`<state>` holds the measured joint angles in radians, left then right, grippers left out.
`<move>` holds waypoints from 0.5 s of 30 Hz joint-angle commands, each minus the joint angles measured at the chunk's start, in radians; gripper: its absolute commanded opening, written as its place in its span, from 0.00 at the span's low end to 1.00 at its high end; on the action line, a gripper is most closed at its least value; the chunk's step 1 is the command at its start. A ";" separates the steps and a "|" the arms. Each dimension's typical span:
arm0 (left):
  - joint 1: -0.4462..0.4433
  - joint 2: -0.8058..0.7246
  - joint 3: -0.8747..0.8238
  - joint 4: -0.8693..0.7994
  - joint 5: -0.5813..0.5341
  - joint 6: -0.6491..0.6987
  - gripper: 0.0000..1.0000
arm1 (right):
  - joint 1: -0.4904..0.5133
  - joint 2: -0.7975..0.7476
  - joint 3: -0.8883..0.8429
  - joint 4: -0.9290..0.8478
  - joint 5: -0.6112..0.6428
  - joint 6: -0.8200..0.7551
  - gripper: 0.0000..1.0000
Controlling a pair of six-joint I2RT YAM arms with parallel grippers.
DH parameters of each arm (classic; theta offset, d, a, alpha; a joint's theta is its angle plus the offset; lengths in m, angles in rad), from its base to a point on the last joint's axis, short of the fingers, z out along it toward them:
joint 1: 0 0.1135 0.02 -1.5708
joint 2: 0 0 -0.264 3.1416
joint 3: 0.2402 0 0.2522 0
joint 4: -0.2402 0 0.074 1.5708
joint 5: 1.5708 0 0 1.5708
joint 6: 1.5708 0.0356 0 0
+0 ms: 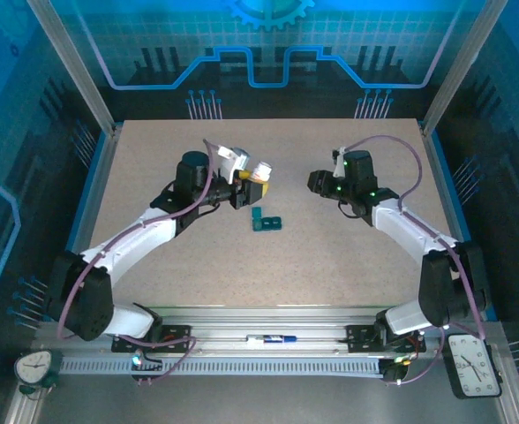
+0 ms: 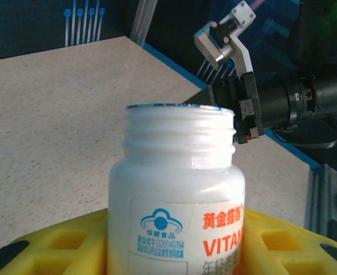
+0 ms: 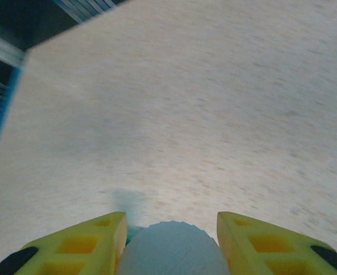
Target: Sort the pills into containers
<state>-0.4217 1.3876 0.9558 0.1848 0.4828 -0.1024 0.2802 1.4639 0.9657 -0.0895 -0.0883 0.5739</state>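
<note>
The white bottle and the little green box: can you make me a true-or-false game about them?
1. The white plastic vitamin bottle has no cap on. True.
2. The left end effector grips that bottle. True.
3. The small teal-green plastic pill box is in the right end effector. False: it lies on the speckled beige table, and that end effector holds a white ribbed cap.
4. The pill box sits in the table's far corner. False: it sits near the middle, between the two arms.
</note>
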 commanded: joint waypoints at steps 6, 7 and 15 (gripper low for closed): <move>0.005 -0.051 -0.028 0.001 -0.116 0.035 0.13 | -0.011 0.136 0.028 -0.132 0.263 0.031 0.43; 0.006 -0.054 -0.032 0.001 -0.120 0.036 0.13 | -0.012 0.156 0.038 -0.139 0.275 0.033 0.43; 0.012 -0.068 -0.038 -0.016 -0.135 0.044 0.13 | -0.013 0.284 0.109 -0.190 0.374 0.049 0.43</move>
<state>-0.4194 1.3506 0.9367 0.1768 0.3653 -0.0776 0.2798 1.7164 1.0351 -0.2382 0.2146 0.6022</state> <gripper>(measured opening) 0.454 0.430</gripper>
